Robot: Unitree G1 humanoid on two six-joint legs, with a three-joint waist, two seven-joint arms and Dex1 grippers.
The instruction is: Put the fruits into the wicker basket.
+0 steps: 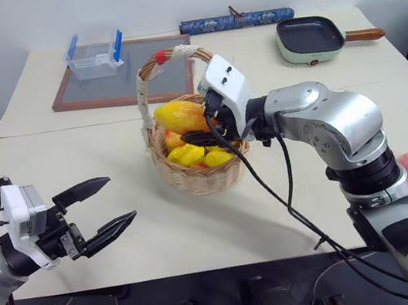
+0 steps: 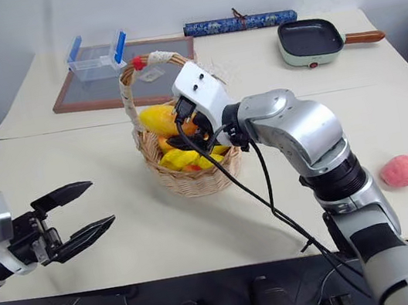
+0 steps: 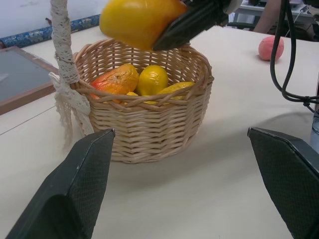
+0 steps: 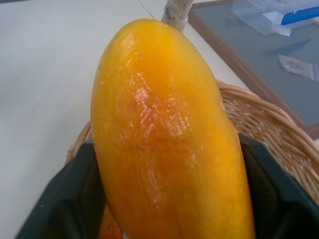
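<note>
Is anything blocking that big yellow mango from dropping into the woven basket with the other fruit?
Nothing visible does. The right end effector holds the oval yellow-orange mango above the round tan wicker basket. The basket's cord-wrapped arched handle stands to one side, and the fruits inside lie low.

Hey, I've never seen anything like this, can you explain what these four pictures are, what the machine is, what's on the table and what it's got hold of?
This is a humanoid robot with two arms, each ending in a two-fingered black hand. Two pictures come from cameras on its head, looking down over the arms; the other two come from cameras on each wrist.

The right hand holds a yellow-orange mango over a wicker basket that already has similar fruits in it. The left hand is open and empty, off to the side.

Also on the table: a pink peach near the right edge, a clear box with blue handles, a framed board and a green pan.
</note>
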